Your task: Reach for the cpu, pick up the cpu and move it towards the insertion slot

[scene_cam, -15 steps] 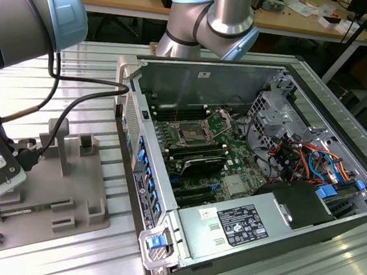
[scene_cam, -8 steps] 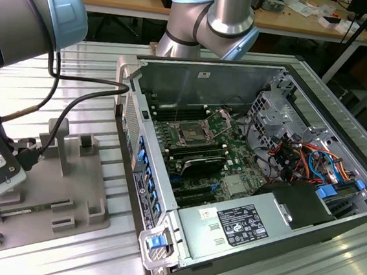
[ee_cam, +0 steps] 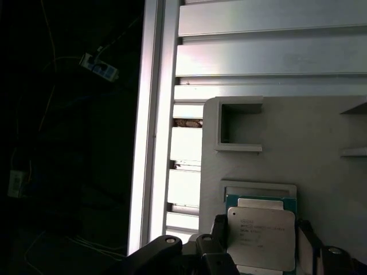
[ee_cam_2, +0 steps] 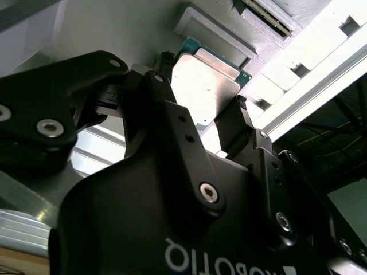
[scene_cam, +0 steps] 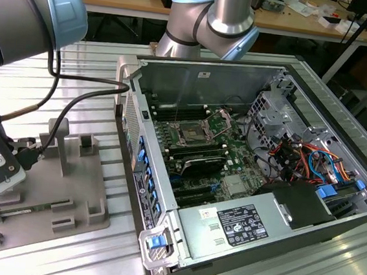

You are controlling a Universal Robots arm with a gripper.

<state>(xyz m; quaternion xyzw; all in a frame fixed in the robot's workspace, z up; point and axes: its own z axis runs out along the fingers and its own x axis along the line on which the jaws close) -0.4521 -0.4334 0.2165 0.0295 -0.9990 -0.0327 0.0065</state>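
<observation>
Claw (ee_cam_2: 203,80) at cpu (ee_cam: 261,238) on grey fixture (ee_cam: 321,132), slatted aluminium table (ee_cam: 269,57).

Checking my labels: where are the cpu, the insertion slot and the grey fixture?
cpu (ee_cam: 261,238): first wrist view, on its silvery top plate.
insertion slot (scene_cam: 189,134): exterior view, on its dark centre.
grey fixture (scene_cam: 76,176): exterior view, on its flat base.

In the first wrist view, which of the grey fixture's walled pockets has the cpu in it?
The low-rimmed square pocket, with the cpu lying flat in it. The other one, the U-shaped pocket, stands empty.
</observation>
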